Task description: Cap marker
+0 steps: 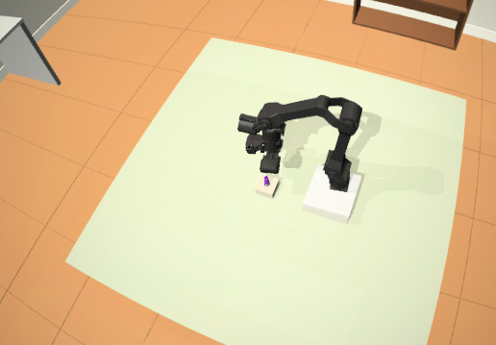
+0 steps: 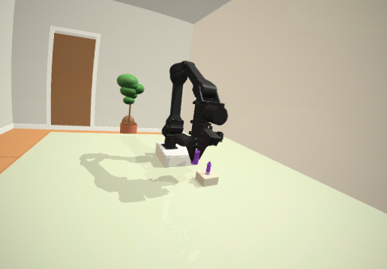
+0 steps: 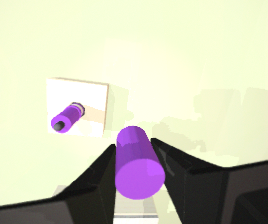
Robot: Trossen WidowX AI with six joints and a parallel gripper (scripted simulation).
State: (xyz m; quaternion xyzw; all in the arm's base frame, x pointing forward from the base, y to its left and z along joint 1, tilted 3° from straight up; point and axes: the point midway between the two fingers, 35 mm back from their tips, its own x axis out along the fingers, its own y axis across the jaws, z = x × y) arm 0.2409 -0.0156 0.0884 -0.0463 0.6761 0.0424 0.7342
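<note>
Purple and smooth, the cap (image 3: 138,162) looks light, rigid, probably slippery, clamped mid-body in the gripper (image 3: 136,165) beside the marker (image 3: 69,116).

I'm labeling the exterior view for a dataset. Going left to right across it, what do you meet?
Door → potted plant → white arm base → cap held in the gripper → marker standing in the holder block.
</note>
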